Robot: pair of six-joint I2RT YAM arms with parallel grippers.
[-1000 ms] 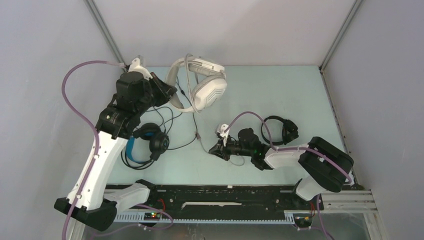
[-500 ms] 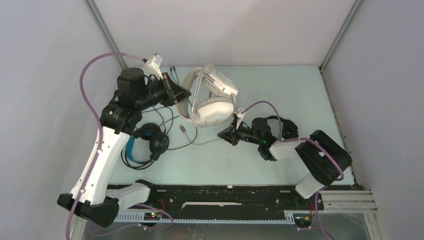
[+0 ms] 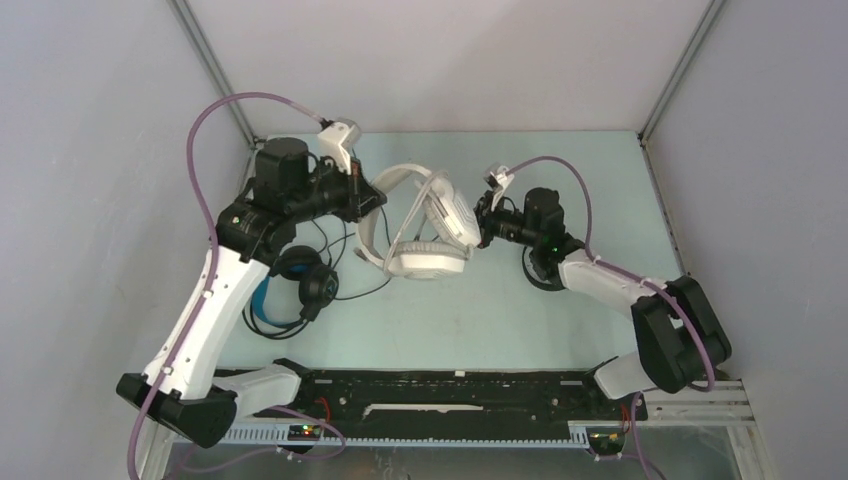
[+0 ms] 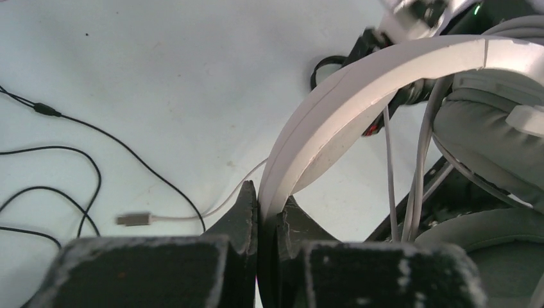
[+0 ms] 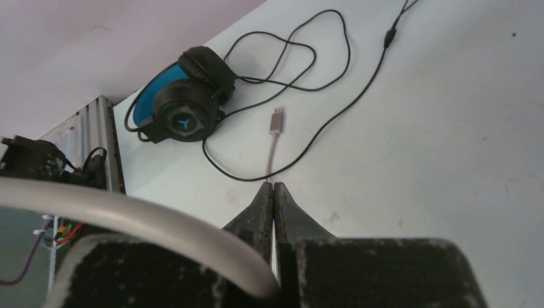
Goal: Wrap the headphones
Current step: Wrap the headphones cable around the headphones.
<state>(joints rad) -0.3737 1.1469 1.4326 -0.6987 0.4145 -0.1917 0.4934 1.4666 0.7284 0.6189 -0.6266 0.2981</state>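
Note:
The white-grey headphones [image 3: 420, 240] hang above the table between both arms, their thin cable looped several times around the headband and ear cups. My left gripper [image 3: 371, 203] is shut on the white headband [image 4: 359, 83], which rises out of the jaws [image 4: 266, 208]. My right gripper [image 3: 481, 227] is shut on the white cable some way behind its plug [image 5: 276, 120], and the cable leaves its closed tips [image 5: 273, 186]. The black headphones with a blue headband [image 3: 290, 285] lie on the table at the left. The small black headphones [image 3: 543, 276] are mostly hidden under my right arm.
Loose black cable [image 5: 301, 58] from the blue-banded headphones snakes over the table beside them. The enclosure's side walls stand close on both sides. A black rail [image 3: 450, 385] runs along the near edge.
My left arm swung the white headphones rightward and turned them. My right gripper closed on the white cable, lifted it off the table and carried it back toward the headphones.

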